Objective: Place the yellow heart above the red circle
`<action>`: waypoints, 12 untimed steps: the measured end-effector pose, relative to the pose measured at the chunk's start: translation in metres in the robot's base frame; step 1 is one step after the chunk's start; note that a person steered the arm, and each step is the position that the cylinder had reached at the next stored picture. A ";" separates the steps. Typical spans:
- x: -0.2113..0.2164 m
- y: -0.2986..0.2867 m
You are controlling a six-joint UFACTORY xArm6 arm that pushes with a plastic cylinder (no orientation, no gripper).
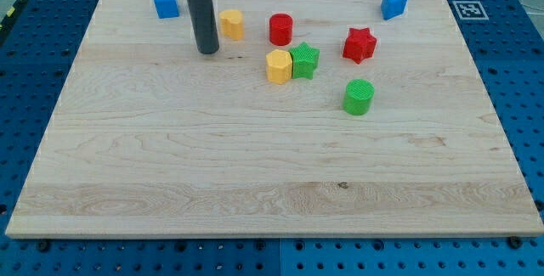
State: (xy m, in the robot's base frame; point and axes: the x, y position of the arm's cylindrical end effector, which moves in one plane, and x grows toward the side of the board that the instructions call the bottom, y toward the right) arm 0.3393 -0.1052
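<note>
The yellow heart [231,24] sits near the view's top, left of centre. The red circle [280,29] stands just to its right, with a small gap between them. My tip [207,52] rests on the board just left of and slightly below the yellow heart, close to it; I cannot tell whether it touches. The rod rises straight up out of the view's top.
A second yellow block [278,66] touches a green star [304,60] below the red circle. A red star [359,44] and a green circle [359,97] lie to the right. A blue cube [166,2] and another blue block [393,3] sit along the board's top edge.
</note>
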 end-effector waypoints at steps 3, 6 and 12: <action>-0.042 0.009; -0.077 0.078; -0.044 0.129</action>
State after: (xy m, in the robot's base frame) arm 0.2954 0.0236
